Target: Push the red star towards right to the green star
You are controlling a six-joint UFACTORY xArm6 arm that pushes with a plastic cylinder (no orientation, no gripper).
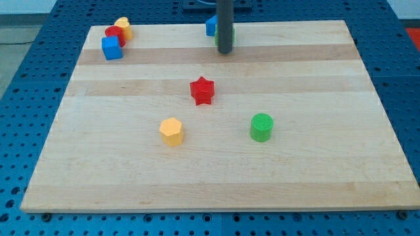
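The red star (202,90) lies near the middle of the wooden board (328,164). My tip (225,52) rests on the board near the view's top, above and slightly right of the red star and well apart from it. A green block (233,34), mostly hidden behind the rod, sits right at the tip; its shape cannot be made out. A blue block (210,26) sits just left of the rod.
A yellow hexagonal block (172,131) lies below-left of the red star. A green cylinder (261,126) lies below-right of it. In the top left corner a blue cube (112,47), a red block (115,34) and a yellow block (123,26) cluster together.
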